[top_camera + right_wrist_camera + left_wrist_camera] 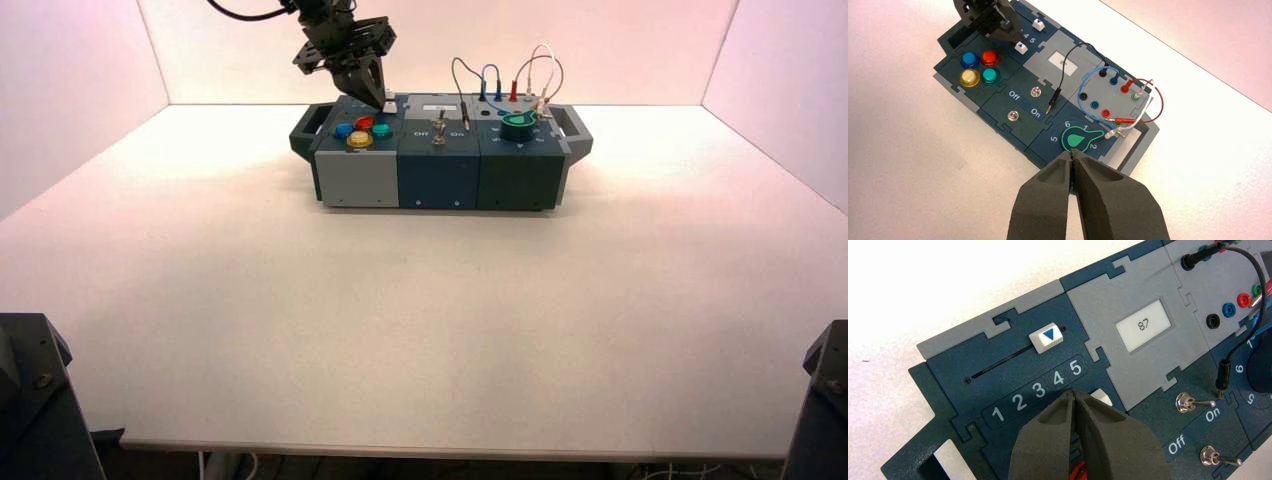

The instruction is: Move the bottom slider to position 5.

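Observation:
The bottom slider's white knob [1103, 397] peeks out beside my left gripper's fingertips, level with the 5 on the printed 1–5 scale [1038, 390]. My left gripper [1074, 394] is shut with nothing in it, and its tip rests close against the knob's side toward the 4. The fingers hide that slider's track. The right wrist view shows the same knob [1021, 47] just past the left gripper [1009, 34]. In the high view the left gripper [378, 97] hangs over the box's back left, by the knob [390, 106]. My right gripper [1071, 152] is shut and empty, held up well away from the box.
The top slider's white knob with a blue triangle [1046, 336] sits near its track's 5 end. A small display [1143, 325] reads 87. Two metal toggles [1187, 403] stand by Off/On. Several coloured round buttons [979, 67] lie beside the sliders. Plugged wires [1118, 95] loop over the sockets.

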